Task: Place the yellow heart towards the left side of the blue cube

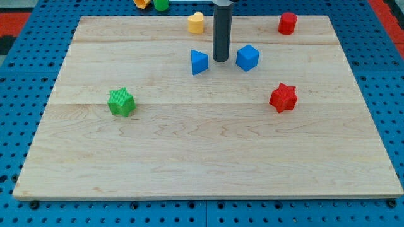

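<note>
My tip sits between the blue triangular plastic block and blue plastic cube; jawless, this end effector grips nothing. It should circle behind the yellow plastic heart and push gently down.

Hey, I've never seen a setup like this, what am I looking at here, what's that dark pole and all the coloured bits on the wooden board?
This is a single camera view looking down at a wooden board. The dark pole is a robot arm's rod; it has no grasping tool and holds nothing. My tip slides along the board to push blocks. It sits between the blue triangular block on the view's left and the blue cube on the right. The yellow heart lies nearer the view's top. There are also a green star, a red star and a red block, its shape unclear.
</note>
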{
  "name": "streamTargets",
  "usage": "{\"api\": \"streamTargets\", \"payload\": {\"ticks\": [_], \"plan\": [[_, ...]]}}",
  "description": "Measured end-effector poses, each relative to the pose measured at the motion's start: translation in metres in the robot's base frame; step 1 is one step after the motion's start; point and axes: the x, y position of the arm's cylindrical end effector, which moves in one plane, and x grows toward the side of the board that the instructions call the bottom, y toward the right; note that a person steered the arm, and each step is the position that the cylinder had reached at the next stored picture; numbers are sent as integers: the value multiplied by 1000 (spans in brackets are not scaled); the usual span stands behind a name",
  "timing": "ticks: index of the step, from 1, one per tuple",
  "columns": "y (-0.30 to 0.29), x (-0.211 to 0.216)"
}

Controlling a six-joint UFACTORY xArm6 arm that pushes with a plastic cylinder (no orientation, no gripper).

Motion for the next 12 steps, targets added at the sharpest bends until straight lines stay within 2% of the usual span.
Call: {"api": "streamTargets", "payload": {"ticks": [2,3,4,5,6,9,11,12], "plan": [[0,-94],[0,-121],[-14,-126],[-81,-124],[-95,-93],[-97,-88],[-156,-121],[-199,-114]]}}
